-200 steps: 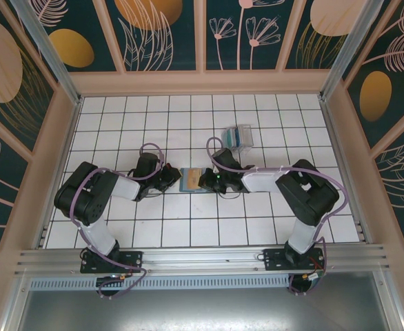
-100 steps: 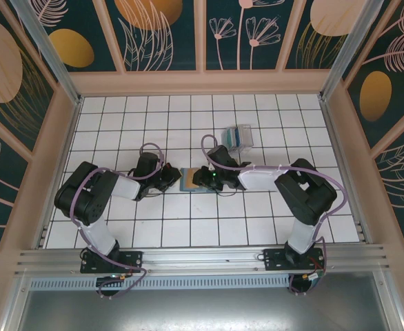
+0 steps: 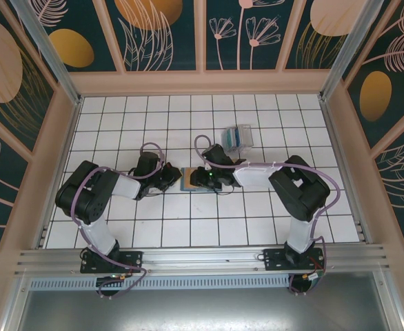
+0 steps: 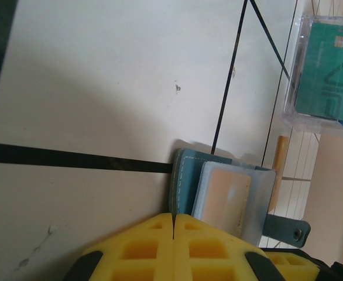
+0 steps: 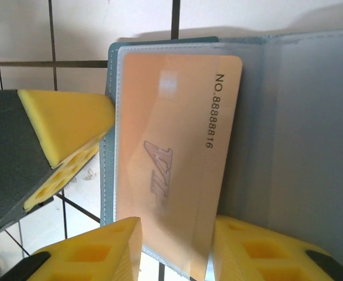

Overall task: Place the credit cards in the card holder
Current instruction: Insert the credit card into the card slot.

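the tan-orange card [image 5: 171, 158] sits in a pocket of the card holder [image 5: 300, 146] on the desk [image 3: 257, 214], long axis pointing away from the right end effector [image 5: 177, 252], whose jaws stand apart astride its near end; the left end effector [image 4: 172, 246], closed, touches the holder's edge

Lab test enclosure, gridded table [image 3: 154, 234], decorated walls [image 3: 257, 34]

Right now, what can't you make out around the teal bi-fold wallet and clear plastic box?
Clear plastic box: card count; left wrist view, frame edge cuts it.
Tan-orange card: lower corners; right wrist view, yellow fingers cover them.
Teal bi-fold wallet: other pockets; cut off in right wrist view, too small from top.
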